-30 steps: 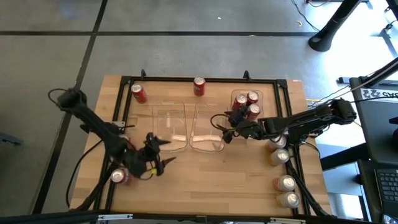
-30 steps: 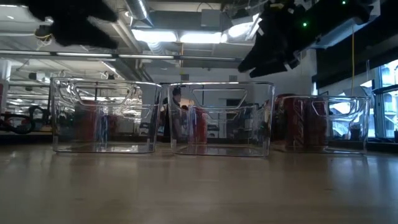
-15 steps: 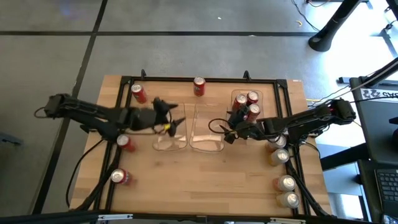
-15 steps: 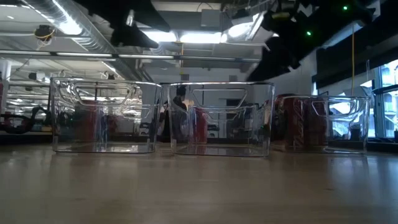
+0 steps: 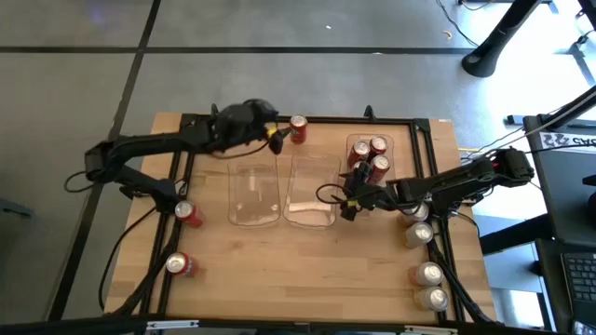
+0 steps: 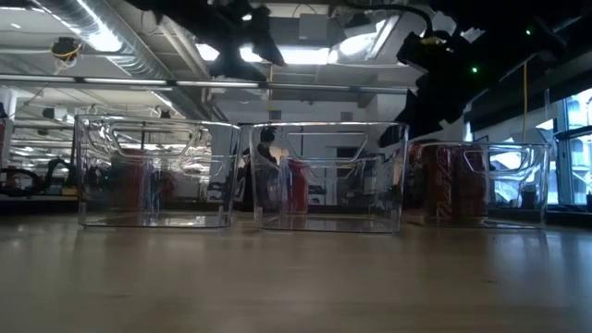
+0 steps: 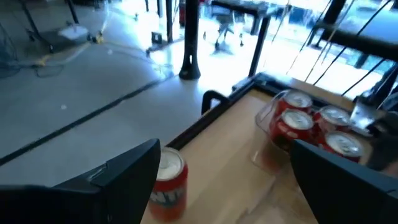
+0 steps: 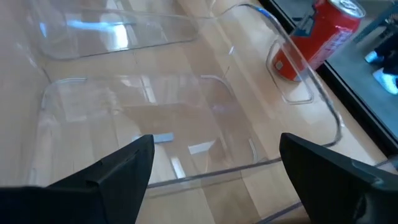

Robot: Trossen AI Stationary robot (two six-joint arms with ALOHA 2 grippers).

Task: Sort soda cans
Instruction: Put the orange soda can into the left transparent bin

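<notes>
Grey floor surrounds the wooden desk [image 5: 307,270], where three clear bins sit in a row; I'll place things by the middle bin [image 5: 310,192]. Far to its left, two red cans [image 5: 189,215] [image 5: 180,264] rest near the desk's left edge. The left bin [image 5: 253,194] stands just beside the middle bin. The left claw [image 5: 276,136], fingers apart and holding nothing, hovers beyond the middle bin's far-left corner, close to a red can [image 5: 298,129] at the far rail. The right claw [image 5: 348,203], also spread and empty, hangs at the middle bin's right side. Right of it, the third bin [image 5: 370,160] holds red cans. Farther right, pale cans [image 5: 427,274] line the desk's edge.
</notes>
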